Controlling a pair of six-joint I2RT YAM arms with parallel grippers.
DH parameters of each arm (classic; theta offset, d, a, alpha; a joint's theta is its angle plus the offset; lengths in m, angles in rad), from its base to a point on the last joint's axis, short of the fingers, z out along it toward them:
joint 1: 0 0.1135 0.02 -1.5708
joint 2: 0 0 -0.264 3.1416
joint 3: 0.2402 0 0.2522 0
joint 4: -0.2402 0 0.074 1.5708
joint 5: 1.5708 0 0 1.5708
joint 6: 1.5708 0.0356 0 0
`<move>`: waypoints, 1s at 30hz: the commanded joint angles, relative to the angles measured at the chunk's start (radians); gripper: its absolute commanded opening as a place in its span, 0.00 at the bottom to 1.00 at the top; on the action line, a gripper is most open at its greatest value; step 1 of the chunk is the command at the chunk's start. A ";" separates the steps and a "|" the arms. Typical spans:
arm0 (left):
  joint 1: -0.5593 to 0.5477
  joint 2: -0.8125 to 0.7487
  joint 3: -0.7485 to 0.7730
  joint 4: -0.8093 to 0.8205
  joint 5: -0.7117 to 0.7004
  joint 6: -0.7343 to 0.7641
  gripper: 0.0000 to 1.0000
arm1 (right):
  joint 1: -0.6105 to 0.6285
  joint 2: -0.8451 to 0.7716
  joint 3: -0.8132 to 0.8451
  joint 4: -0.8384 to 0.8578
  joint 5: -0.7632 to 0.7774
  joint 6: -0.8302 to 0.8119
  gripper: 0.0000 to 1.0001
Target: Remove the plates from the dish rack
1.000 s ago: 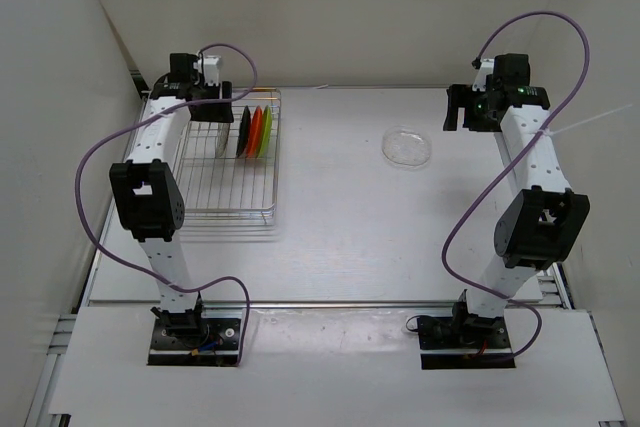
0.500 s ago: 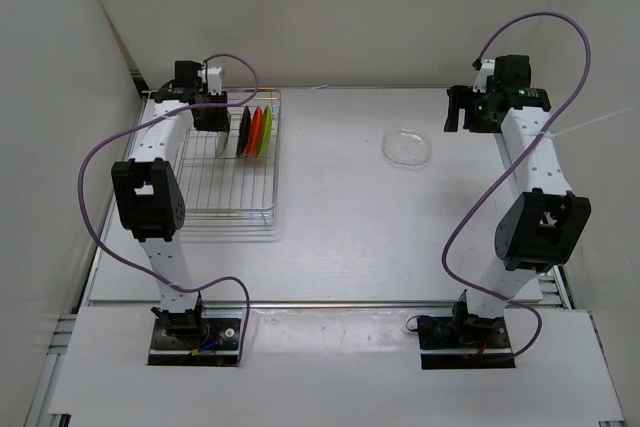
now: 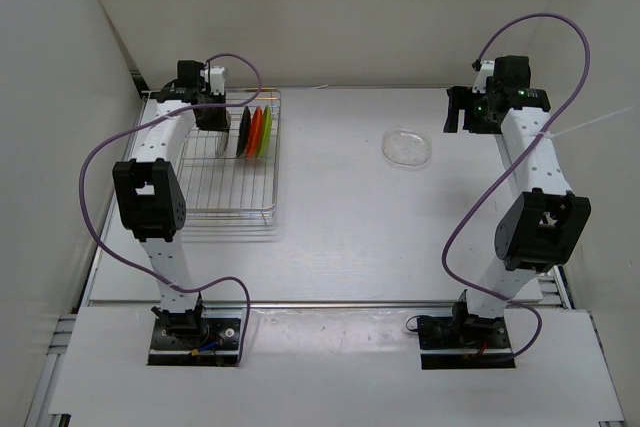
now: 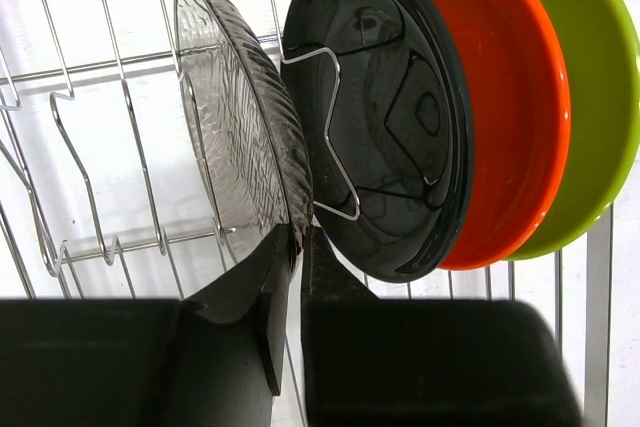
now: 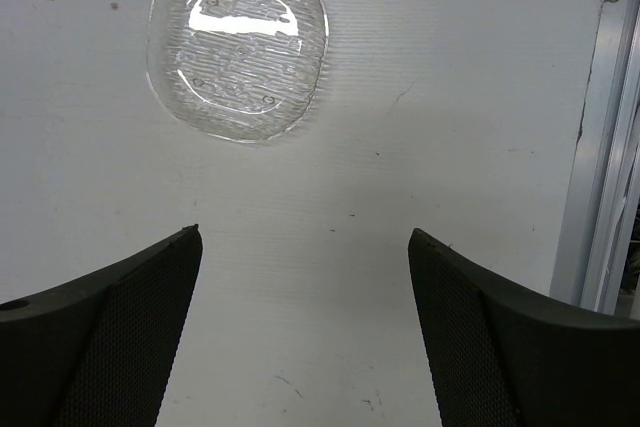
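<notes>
Left gripper (image 4: pixel 297 237) clenched on the lower rim of the clear plate (image 4: pixel 235 117), which stands upright in the dish rack (image 3: pixel 232 209) at the far left corner of the table (image 3: pixel 340 237). Black plate (image 4: pixel 390 127) just beside it, wire prong (image 4: pixel 335 137) between. Hazards: the thin edge pinch may let it pivot or slip, and a skewed lift could snag the prong or knock its neighbour. Right gripper (image 5: pixel 305 247) gaping, holding nothing.

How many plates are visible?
5. Four stand in the dish rack: clear plate pinched by the left gripper, black plate, orange-red plate, lime green plate. A second clear plate lies on the table.
</notes>
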 commanded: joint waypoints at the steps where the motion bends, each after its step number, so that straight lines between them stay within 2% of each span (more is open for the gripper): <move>1: -0.001 -0.031 0.025 -0.008 -0.013 -0.020 0.11 | 0.001 -0.034 -0.006 0.037 -0.021 0.002 0.87; 6: -0.001 -0.041 0.036 -0.019 -0.013 -0.020 0.11 | 0.001 -0.034 -0.006 0.037 -0.021 0.002 0.87; 13: -0.001 -0.151 0.076 -0.019 0.005 -0.020 0.11 | 0.001 -0.034 -0.006 0.037 -0.021 0.002 0.87; 19: -0.001 -0.235 0.161 -0.081 0.028 0.010 0.11 | 0.001 -0.034 0.012 0.037 -0.021 0.011 0.87; 22: -0.001 -0.284 0.145 -0.092 0.019 0.020 0.11 | 0.001 -0.034 0.013 0.037 -0.021 0.011 0.87; 28: -0.024 -0.399 0.136 -0.120 0.019 0.108 0.11 | 0.001 -0.034 0.039 0.014 -0.067 0.011 0.88; 30: -0.068 -0.422 0.136 -0.143 -0.041 0.148 0.11 | 0.001 -0.034 0.055 -0.006 -0.106 0.022 0.88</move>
